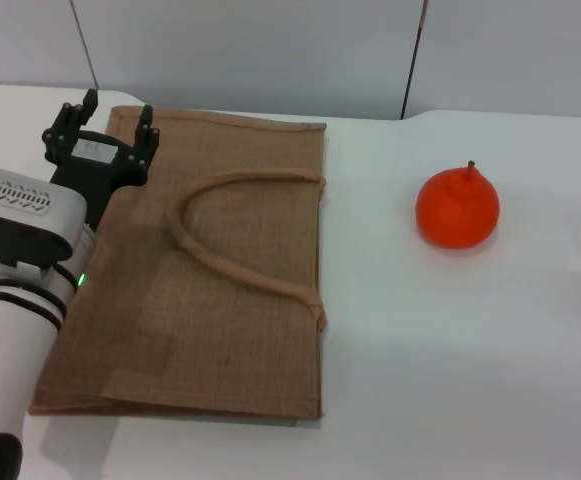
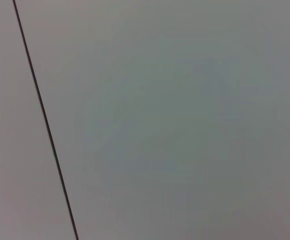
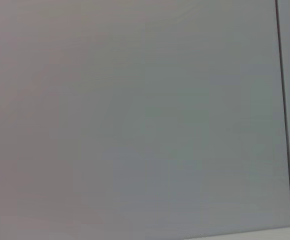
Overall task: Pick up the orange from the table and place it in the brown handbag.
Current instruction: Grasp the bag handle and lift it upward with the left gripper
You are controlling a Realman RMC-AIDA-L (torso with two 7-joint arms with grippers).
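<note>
Orange (image 1: 457, 210) sits alone on the white counter (image 1: 450, 380), well apart from the flat brown handbag (image 1: 210, 270), stem up. Likely firm, smooth-skinned, prone to roll; best gripped across its widest middle, below the pointed top. Left gripper (image 1: 100, 128) hovers over the handbag's far corner, fingers partly open, empty. Right gripper not in view.

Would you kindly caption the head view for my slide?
Left hand open over the flat brown handbag; orange waits on the table.
</note>
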